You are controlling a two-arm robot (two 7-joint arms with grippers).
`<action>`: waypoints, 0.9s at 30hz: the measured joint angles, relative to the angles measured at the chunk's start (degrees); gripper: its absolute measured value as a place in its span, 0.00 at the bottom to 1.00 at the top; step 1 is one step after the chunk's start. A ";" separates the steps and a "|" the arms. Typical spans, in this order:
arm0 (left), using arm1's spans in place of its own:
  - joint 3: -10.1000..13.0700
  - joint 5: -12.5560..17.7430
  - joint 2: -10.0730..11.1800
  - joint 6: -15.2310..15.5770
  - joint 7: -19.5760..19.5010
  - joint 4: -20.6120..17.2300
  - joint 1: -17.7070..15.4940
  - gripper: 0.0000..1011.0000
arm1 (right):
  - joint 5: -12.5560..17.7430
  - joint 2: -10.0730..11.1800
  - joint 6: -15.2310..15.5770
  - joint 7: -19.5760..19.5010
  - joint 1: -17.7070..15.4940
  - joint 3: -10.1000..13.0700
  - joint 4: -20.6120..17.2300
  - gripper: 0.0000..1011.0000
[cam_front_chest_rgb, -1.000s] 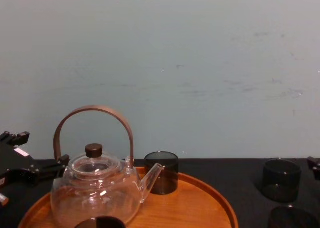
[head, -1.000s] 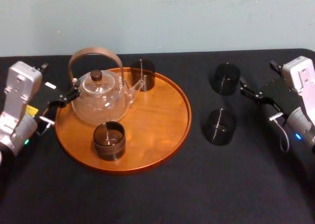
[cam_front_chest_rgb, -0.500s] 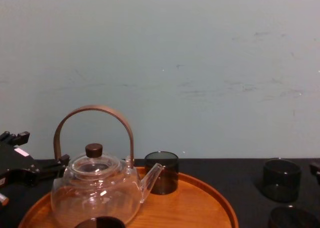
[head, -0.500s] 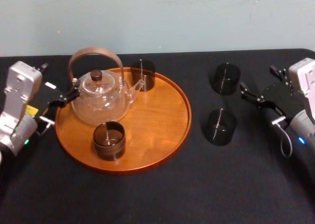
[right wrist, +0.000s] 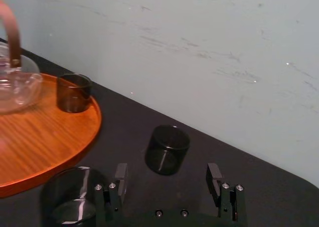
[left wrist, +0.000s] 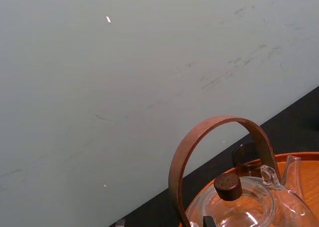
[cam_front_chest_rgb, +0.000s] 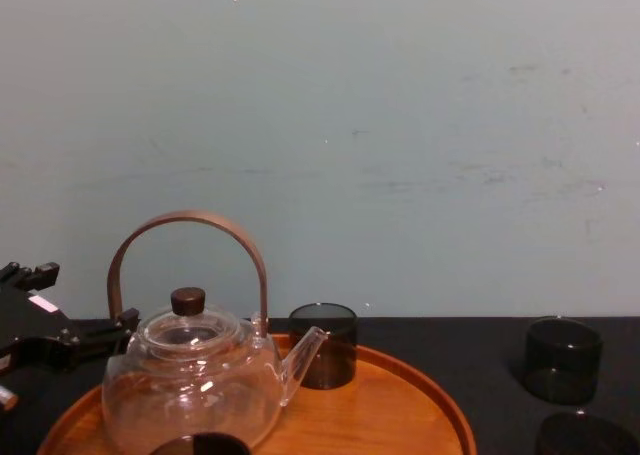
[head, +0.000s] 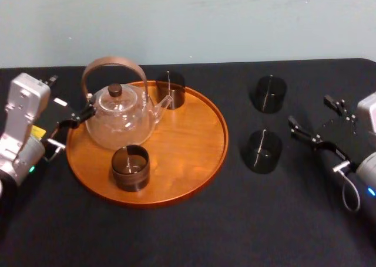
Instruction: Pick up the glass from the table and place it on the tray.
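two dark glasses [head: 262, 151] on table [head: 235, 226] just beside spread right gripper [head: 309, 111], left gripper [head: 81, 115] beside tray [head: 194, 135]

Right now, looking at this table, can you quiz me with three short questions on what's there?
1. How many dark glasses stand on the tray?
2. True or false: the right end effector is shut on a glass.
3. What stands beside the left end effector? A) a glass teapot B) a plate C) a bottle
Key: 1) two; 2) false, it is open and empty; 3) A.
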 joint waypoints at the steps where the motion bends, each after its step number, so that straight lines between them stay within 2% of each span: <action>1: 0.00 0.00 0.00 0.00 0.00 0.00 0.00 1.00 | 0.00 0.19 -0.18 0.11 -0.90 0.26 -0.82 0.99; 7: 0.00 0.00 0.00 0.00 0.00 0.00 0.00 1.00 | -0.07 0.76 -0.83 0.84 -4.52 0.98 -3.92 0.99; 13: 0.00 0.00 0.00 0.00 0.00 0.00 0.00 1.00 | -0.14 0.75 -0.99 2.05 -6.91 1.19 -5.38 0.99; 27: 0.00 0.00 0.00 0.00 0.00 0.00 0.00 1.00 | -0.71 -1.51 0.42 5.79 -7.37 0.34 -3.80 0.99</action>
